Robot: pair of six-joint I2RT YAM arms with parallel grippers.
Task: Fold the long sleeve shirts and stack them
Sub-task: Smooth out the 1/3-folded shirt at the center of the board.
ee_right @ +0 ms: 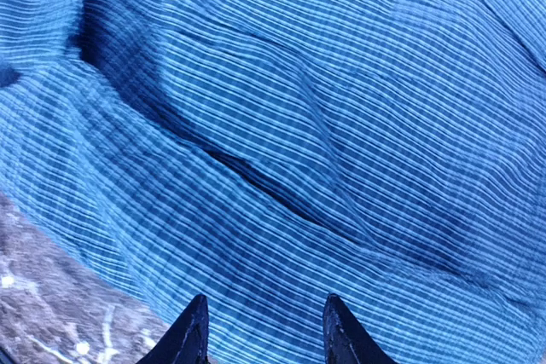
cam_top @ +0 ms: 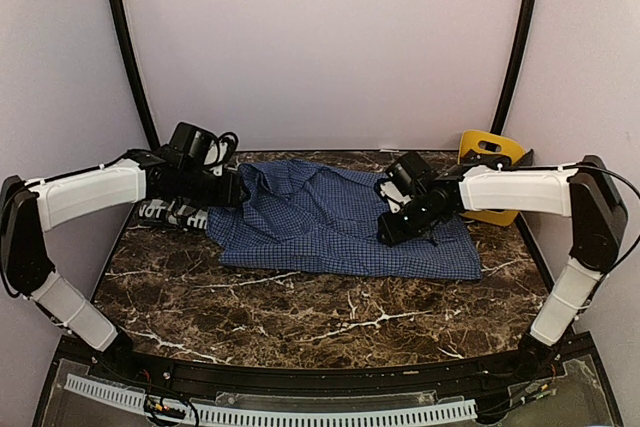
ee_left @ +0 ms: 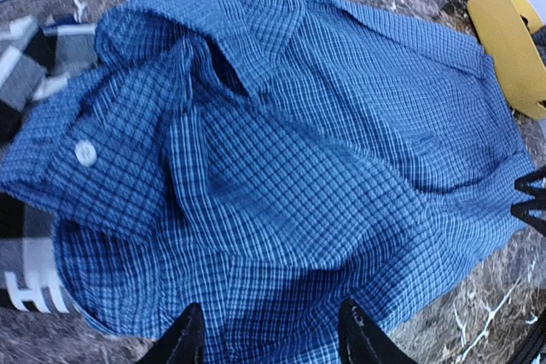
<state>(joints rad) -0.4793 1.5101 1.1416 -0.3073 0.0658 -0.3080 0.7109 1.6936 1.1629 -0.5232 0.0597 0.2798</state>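
Note:
The blue shirt with fine dark check (cam_top: 340, 222) lies rumpled and spread across the middle of the marble table. The black-and-white plaid shirt (cam_top: 170, 214) lies bunched at the left, partly under the blue shirt's left edge. My left gripper (cam_top: 235, 190) hovers over the blue shirt's left side. In the left wrist view it (ee_left: 271, 334) is open over the blue shirt (ee_left: 281, 142), with the plaid shirt (ee_left: 26, 270) at the left edge. My right gripper (cam_top: 388, 232) is above the shirt's right part. In the right wrist view it (ee_right: 264, 330) is open over the blue cloth (ee_right: 299, 125).
A yellow plastic bin (cam_top: 490, 152) stands at the back right corner, behind my right arm; it also shows in the left wrist view (ee_left: 512, 40). Bare marble table (cam_top: 320, 317) lies in front of the shirts. Walls close in on three sides.

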